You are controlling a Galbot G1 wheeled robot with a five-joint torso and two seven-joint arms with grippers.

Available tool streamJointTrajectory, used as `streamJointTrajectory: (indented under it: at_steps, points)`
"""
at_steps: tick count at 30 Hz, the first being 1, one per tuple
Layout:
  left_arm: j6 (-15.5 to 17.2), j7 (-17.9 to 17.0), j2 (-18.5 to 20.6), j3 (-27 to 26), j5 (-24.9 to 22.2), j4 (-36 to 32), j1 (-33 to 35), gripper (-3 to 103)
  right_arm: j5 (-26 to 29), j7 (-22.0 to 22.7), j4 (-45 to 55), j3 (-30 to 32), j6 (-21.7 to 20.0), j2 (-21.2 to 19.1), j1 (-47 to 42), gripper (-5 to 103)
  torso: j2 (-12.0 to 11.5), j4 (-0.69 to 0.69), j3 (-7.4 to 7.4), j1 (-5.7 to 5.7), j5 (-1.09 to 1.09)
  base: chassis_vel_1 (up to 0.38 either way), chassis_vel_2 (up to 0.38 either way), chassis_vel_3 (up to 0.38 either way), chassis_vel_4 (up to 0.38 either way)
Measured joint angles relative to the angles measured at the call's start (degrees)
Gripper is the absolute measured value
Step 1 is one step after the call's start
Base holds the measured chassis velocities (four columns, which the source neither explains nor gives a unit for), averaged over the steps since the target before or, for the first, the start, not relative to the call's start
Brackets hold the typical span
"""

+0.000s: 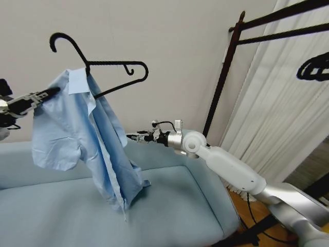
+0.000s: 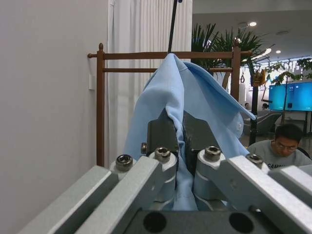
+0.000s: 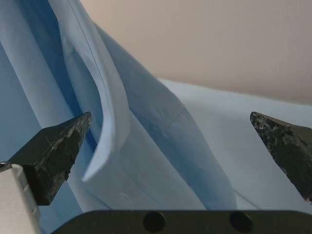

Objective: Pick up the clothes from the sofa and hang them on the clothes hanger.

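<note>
While in left gripper [image 1: 50,93], shirt [image 1: 77,134] on hanger [image 1: 115,64], right gripper [image 1: 132,137] spread

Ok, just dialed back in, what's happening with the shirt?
The left gripper is shut on the blue shirt at its shoulder, holding it up over the sofa with the black hanger partly inside; one hanger arm sticks out bare. The right gripper is open at the shirt's front edge, gripping nothing.

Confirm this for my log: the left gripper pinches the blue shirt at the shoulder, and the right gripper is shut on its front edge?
The right gripper is open: the right wrist view shows its fingers apart, the front edge of the blue shirt between them. The left gripper does pinch the shoulder.
</note>
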Motion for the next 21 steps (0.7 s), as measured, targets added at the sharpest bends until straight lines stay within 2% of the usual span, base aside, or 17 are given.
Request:
streamJointTrajectory:
  at_steps: [4,6,12,21]
  points:
    - [0.1,0.0,0.4,0.0,-0.2,-0.2,0.0,3,0.8,0.0,-1.0,1.9,0.0,0.8,0.3,100,0.0,-0.01,0.0,0.0,0.0,0.0,0.0,0.0,0.0]
    - [0.2,0.0,0.6,0.0,-0.2,-0.3,0.1,3,3.0,0.0,-1.5,3.3,-0.2,0.9,0.8,100,0.0,0.0,0.0,0.0,0.0,0.0,0.0,0.0,0.0]
    - [0.2,-0.4,0.5,0.0,-0.3,-0.4,0.1,3,3.5,-1.1,0.9,2.3,-0.8,0.2,0.0,100,0.0,-0.02,0.0,0.0,0.0,0.0,0.0,0.0,0.0]
    - [0.1,-0.7,0.5,-0.4,-0.3,-0.7,0.4,3,2.8,-0.9,0.8,0.0,-0.8,2.6,0.6,100,0.0,0.0,0.0,0.0,0.0,0.0,0.0,0.0,0.0]
